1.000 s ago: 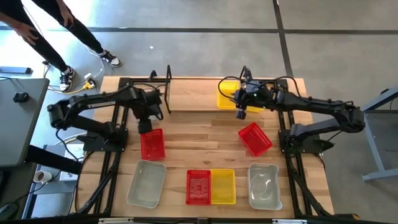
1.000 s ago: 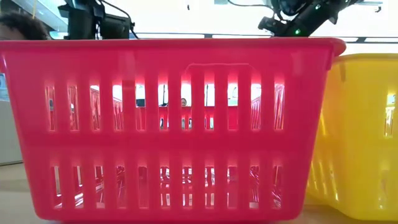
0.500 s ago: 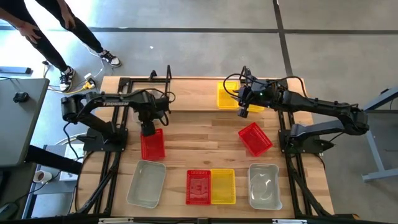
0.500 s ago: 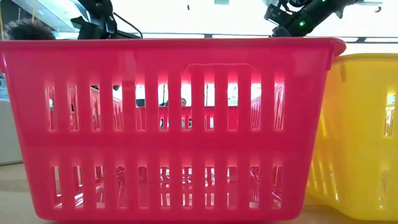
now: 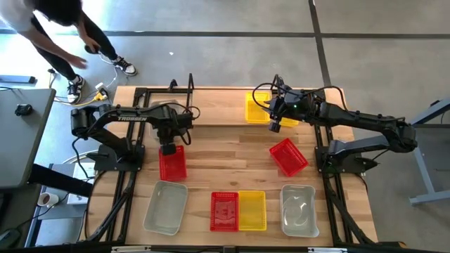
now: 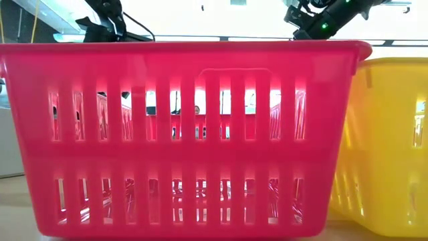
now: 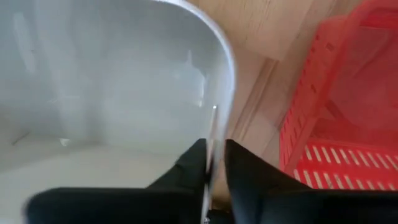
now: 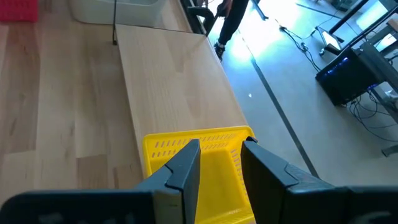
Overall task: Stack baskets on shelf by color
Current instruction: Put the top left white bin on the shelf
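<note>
- Left gripper [image 7: 210, 167]: fingers drawn almost together on the thin rim of a clear-grey basket [image 7: 112, 93]. It looks clamped, but the bite is shallow and right at the edge.
- In my overhead view the left arm hides that basket. I only see the gripper at the left, just beyond the far end of a red basket [image 5: 172, 163].
- Risk: the rim could slip out when I lift, since the wall is smooth and only the lip is held.
- Risk: the red basket sits just beside the held one, so a tilted lift could snag or drag it.
- Right gripper [image 8: 219, 158]: fingers apart, holding nothing, hanging over the near edge of the yellow basket [image 8: 168, 144] on the right end of the shelf [image 5: 218, 105].
- Risk: a carry to the shelf's left end could clip the upright rods.
- Five more baskets wait nearer me.
- A person [image 5: 56, 21] is moving off the far-left corner. I'll keep the left arm's swing tight.
</note>
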